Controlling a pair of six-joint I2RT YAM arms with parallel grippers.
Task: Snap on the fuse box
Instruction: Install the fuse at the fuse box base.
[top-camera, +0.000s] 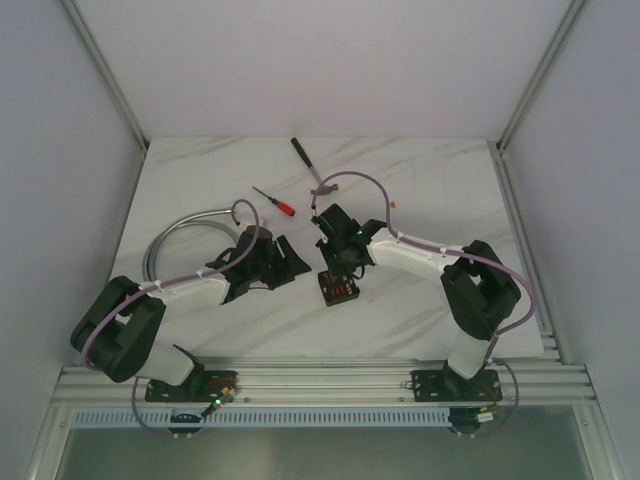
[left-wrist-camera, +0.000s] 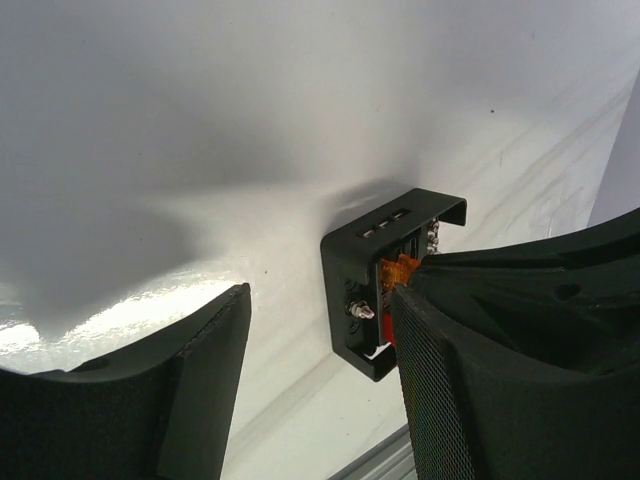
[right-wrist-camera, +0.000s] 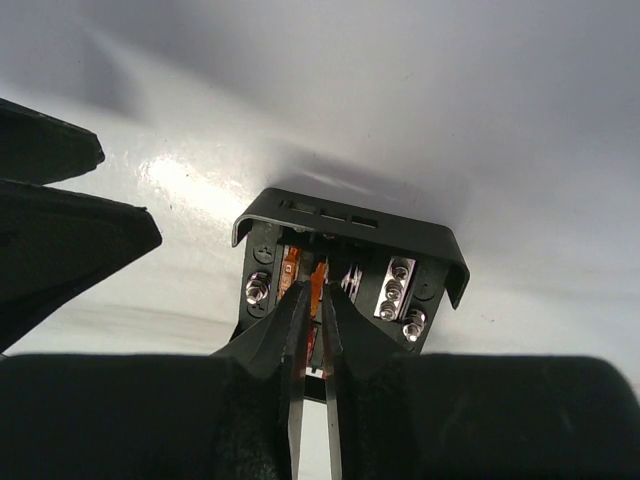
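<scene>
The fuse box (top-camera: 340, 288) is a small black open box lying flat on the white table, with orange fuses and silver screws on its face. It also shows in the right wrist view (right-wrist-camera: 352, 232) and the left wrist view (left-wrist-camera: 362, 285). My right gripper (right-wrist-camera: 314, 300) stands right over the box, its jaws pinched on a thin orange fuse (right-wrist-camera: 319, 276) in the fuse row. In the top view the right gripper (top-camera: 344, 266) hides part of the box. My left gripper (top-camera: 290, 262) is open and empty just left of the box; its fingers (left-wrist-camera: 200, 370) touch nothing.
A red-handled screwdriver (top-camera: 275, 201) and a dark-handled hammer-like tool (top-camera: 312, 168) lie behind the arms. A grey hose (top-camera: 178, 232) curves at the left. An aluminium rail (top-camera: 320, 380) runs along the near edge. The left gripper's fingers (right-wrist-camera: 60, 230) show in the right wrist view.
</scene>
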